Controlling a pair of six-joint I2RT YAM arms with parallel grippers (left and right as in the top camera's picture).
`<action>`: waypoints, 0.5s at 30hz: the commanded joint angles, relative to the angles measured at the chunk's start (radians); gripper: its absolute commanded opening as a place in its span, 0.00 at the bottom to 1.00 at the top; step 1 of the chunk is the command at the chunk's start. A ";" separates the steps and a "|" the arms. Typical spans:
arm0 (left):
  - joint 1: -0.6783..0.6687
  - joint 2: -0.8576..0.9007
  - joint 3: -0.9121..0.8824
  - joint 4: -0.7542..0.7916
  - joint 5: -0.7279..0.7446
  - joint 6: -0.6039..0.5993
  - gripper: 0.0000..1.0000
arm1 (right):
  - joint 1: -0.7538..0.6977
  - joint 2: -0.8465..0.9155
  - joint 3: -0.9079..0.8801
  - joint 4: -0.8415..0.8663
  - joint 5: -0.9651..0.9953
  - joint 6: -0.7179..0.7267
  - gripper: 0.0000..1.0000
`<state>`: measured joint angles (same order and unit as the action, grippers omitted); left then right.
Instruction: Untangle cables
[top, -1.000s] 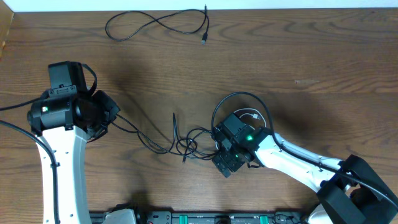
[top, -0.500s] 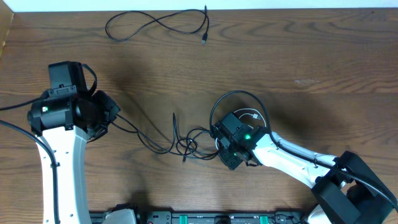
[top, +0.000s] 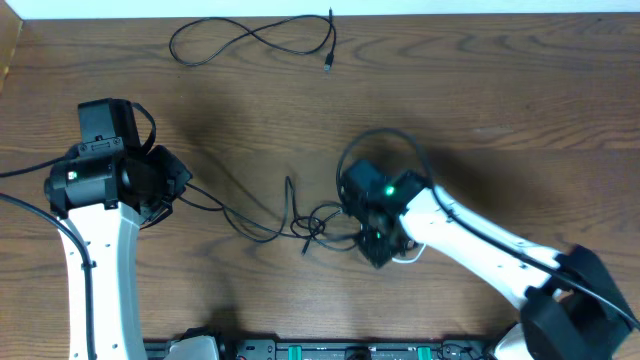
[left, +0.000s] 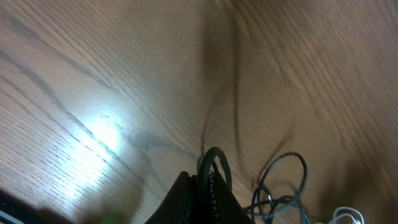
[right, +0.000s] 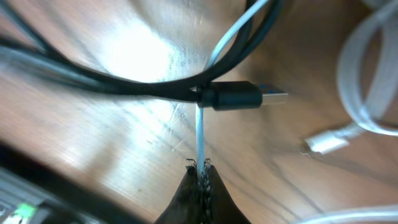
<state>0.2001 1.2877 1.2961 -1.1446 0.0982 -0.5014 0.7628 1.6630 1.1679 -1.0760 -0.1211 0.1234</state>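
A tangle of thin black cables (top: 305, 225) lies mid-table, and a white cable (top: 411, 255) peeks out beside my right arm. My left gripper (top: 180, 188) is shut on a black cable that runs right into the tangle. In the left wrist view its jaws (left: 208, 178) pinch a black loop (left: 217, 163). My right gripper (top: 380, 250) sits low over the tangle's right side. In the right wrist view it (right: 200, 165) is shut on the thin white cable (right: 200, 134). That cable passes a black USB plug (right: 239, 97). The white cable's plug (right: 325, 144) lies to the right.
A separate black cable (top: 250, 40) lies loosely coiled near the table's far edge. The white wall strip borders the top of the wooden table (top: 520, 90). Equipment lines the near edge (top: 330, 350).
My right gripper has shut on a thin cable and shifted slightly toward the far side. The tangle's loose end moved a little right. The left arm has stayed still.
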 joint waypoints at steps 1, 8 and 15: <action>-0.001 -0.001 -0.003 -0.005 -0.040 -0.017 0.08 | -0.034 -0.097 0.139 -0.070 0.018 0.010 0.01; -0.001 -0.001 -0.003 -0.006 -0.040 -0.017 0.08 | -0.158 -0.278 0.357 -0.154 0.013 0.011 0.01; -0.001 -0.001 -0.003 -0.006 -0.040 -0.017 0.08 | -0.339 -0.446 0.473 -0.136 0.015 0.064 0.01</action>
<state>0.2001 1.2877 1.2961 -1.1473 0.0753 -0.5049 0.4759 1.2644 1.6081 -1.2186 -0.1101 0.1429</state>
